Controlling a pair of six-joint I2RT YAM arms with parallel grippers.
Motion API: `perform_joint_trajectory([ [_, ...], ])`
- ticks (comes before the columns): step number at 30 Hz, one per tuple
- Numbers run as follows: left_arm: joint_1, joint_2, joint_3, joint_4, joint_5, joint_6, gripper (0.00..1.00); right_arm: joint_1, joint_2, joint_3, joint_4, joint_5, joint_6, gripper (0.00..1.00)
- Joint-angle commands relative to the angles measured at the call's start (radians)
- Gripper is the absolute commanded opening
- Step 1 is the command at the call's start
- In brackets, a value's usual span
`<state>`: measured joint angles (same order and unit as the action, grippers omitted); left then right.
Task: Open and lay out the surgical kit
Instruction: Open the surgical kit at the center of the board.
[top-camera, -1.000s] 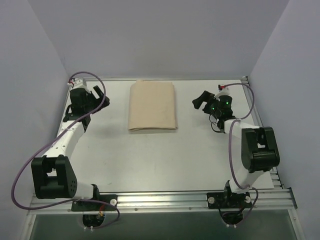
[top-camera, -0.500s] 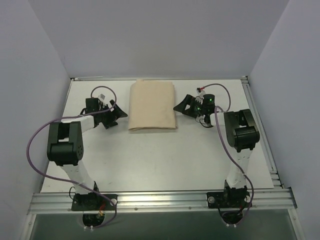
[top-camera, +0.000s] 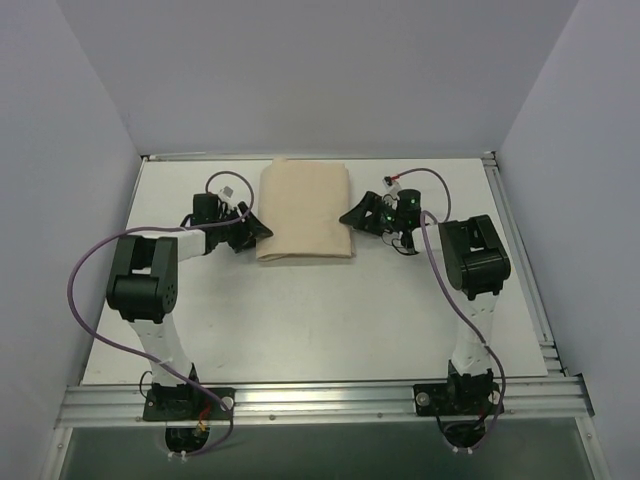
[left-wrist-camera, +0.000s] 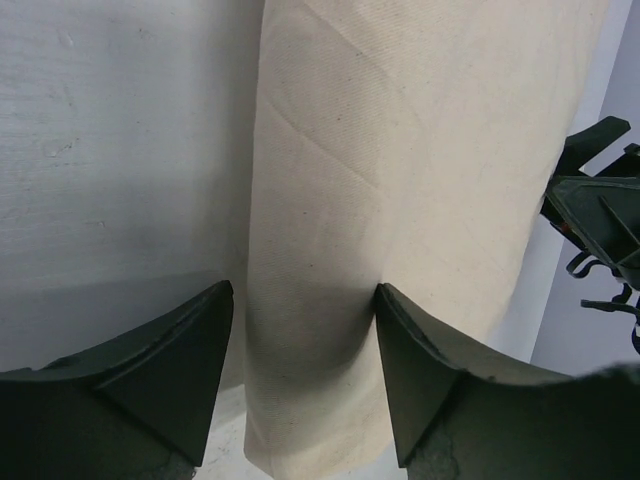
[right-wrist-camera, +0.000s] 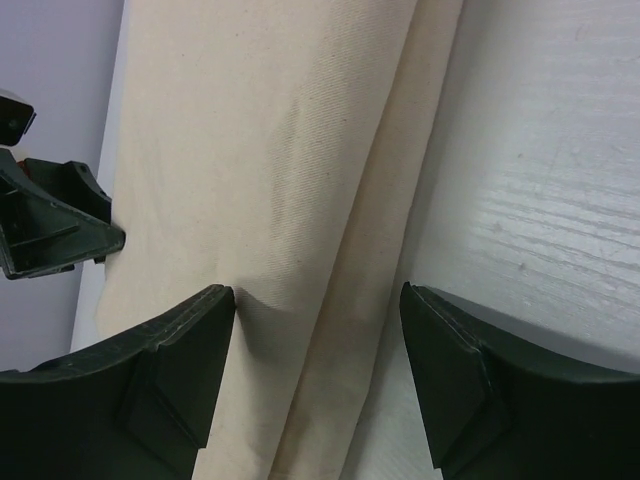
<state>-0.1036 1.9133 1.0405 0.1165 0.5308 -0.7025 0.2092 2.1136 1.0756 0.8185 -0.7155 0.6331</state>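
The surgical kit is a folded beige cloth wrap (top-camera: 305, 212) lying flat at the back middle of the white table (top-camera: 300, 320); nothing of its contents shows. My left gripper (top-camera: 258, 229) is low at the wrap's left edge, open. In the left wrist view its jaws (left-wrist-camera: 302, 300) straddle the edge of the wrap (left-wrist-camera: 400, 150). My right gripper (top-camera: 350, 217) is at the wrap's right edge, also open. In the right wrist view its jaws (right-wrist-camera: 318, 300) stand astride the folded edge of the wrap (right-wrist-camera: 250, 150), one fingertip (right-wrist-camera: 205, 310) denting the cloth.
Purple-grey walls close in the table on three sides. An aluminium rail (top-camera: 320, 400) carrying both arm bases runs along the near edge. The opposite gripper shows at the far side of each wrist view (left-wrist-camera: 595, 190) (right-wrist-camera: 50, 215).
Both arms have swung inward from the table's outer sides to the wrap's left and right edges. Both pairs of jaws have narrowed around the cloth edges.
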Motion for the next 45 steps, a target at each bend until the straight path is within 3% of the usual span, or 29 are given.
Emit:
perform_joint_trajectory([
  [1,-0.011,0.016,0.044,0.026,0.005,0.001,0.65,0.018,0.031,0.004,-0.001,-0.030,0.019,0.68],
  [5,-0.034,0.027,0.070,-0.024,-0.008,0.014,0.52,0.019,0.013,-0.034,0.057,-0.036,0.051,0.55],
  [8,-0.048,0.032,0.078,-0.057,-0.026,0.031,0.47,0.019,-0.009,-0.075,0.090,-0.030,0.063,0.43],
  [12,-0.074,0.032,0.064,-0.060,-0.034,0.031,0.37,0.015,-0.020,-0.108,0.114,-0.027,0.071,0.15],
  [18,-0.128,-0.017,0.003,-0.064,-0.063,0.024,0.31,-0.017,-0.110,-0.216,0.148,0.007,0.097,0.12],
  [25,-0.245,-0.109,-0.097,-0.029,-0.097,-0.040,0.31,-0.060,-0.341,-0.293,-0.097,0.066,-0.035,0.18],
  [30,-0.315,-0.138,-0.138,0.000,-0.140,-0.074,0.34,-0.097,-0.385,-0.292,-0.202,0.050,-0.116,0.26],
  [31,-0.317,-0.138,-0.145,0.002,-0.147,-0.080,0.38,-0.100,-0.383,-0.293,-0.208,0.044,-0.128,0.29],
  [32,-0.315,-0.140,-0.145,-0.011,-0.152,-0.081,0.51,-0.105,-0.382,-0.290,-0.225,0.045,-0.137,0.35],
  [33,-0.315,-0.140,-0.145,-0.021,-0.155,-0.081,0.62,-0.105,-0.383,-0.287,-0.255,0.047,-0.147,0.48],
  [36,-0.315,-0.171,-0.142,-0.057,-0.196,-0.063,0.85,-0.106,-0.426,-0.299,-0.320,0.079,-0.179,0.68],
  [39,-0.315,-0.229,-0.111,-0.177,-0.277,-0.022,0.92,-0.105,-0.516,-0.312,-0.472,0.189,-0.237,0.80],
  [45,-0.398,-0.430,-0.076,-0.368,-0.521,0.058,0.94,-0.091,-0.695,-0.388,-0.551,0.212,-0.250,0.75],
])
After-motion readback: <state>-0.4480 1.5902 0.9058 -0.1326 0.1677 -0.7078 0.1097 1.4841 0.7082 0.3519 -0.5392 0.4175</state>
